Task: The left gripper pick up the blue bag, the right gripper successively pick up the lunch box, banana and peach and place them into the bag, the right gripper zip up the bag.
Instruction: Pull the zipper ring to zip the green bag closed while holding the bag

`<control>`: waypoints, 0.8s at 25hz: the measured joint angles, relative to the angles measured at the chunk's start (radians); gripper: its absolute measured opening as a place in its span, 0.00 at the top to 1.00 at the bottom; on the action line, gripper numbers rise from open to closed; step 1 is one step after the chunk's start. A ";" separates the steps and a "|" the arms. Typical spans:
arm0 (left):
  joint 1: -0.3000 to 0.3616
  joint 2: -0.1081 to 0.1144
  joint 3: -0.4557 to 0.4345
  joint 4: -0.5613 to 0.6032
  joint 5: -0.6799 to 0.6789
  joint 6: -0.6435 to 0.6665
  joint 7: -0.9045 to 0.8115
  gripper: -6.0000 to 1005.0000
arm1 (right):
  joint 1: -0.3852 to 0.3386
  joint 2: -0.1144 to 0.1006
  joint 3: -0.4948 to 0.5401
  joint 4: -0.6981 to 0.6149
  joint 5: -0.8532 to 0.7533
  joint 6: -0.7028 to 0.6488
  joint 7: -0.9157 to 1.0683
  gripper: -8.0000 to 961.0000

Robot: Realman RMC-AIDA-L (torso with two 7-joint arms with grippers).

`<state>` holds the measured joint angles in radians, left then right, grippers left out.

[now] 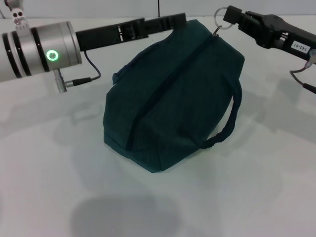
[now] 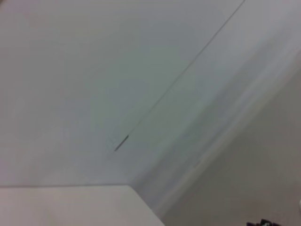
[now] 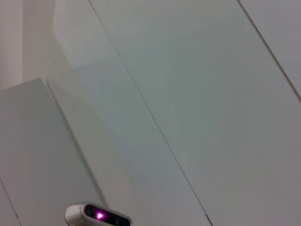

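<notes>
The blue bag (image 1: 173, 94) sits zipped on the counter (image 1: 49, 197). The right tool (image 1: 232, 17) grips its ring pull (image 1: 220, 19); the left tool (image 1: 170, 22) is open near the far edge. Judged nearly complete.

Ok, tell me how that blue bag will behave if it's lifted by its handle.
The blue bag is creased fabric, so it will probably sag and fold. Zipped and bulging, it may feel heavy. Its loop handle droops limply, so it will likely swing.

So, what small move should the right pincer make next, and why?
Probably let go of the ring pull and back away. The bag looks zipped shut, the right pincer holds the ring at the zipper's far end, and the left pincer is open near the bag's far side.
</notes>
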<state>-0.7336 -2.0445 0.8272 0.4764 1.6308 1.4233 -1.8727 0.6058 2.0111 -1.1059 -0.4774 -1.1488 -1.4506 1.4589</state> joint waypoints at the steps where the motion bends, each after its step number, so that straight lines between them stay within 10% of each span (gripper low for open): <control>1: 0.000 -0.003 0.000 0.000 0.004 0.000 -0.003 0.14 | -0.002 0.000 0.000 -0.001 0.000 0.000 0.000 0.99; 14: -0.020 -0.031 0.000 0.001 0.113 -0.015 -0.008 0.16 | -0.004 0.000 0.000 -0.002 0.002 -0.007 0.000 0.99; 20: -0.019 -0.033 -0.007 0.001 0.104 -0.015 0.002 0.33 | -0.008 0.000 0.001 0.003 0.002 -0.010 0.000 0.98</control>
<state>-0.7525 -2.0779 0.8205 0.4773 1.7344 1.4081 -1.8704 0.5981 2.0110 -1.1053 -0.4746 -1.1473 -1.4603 1.4587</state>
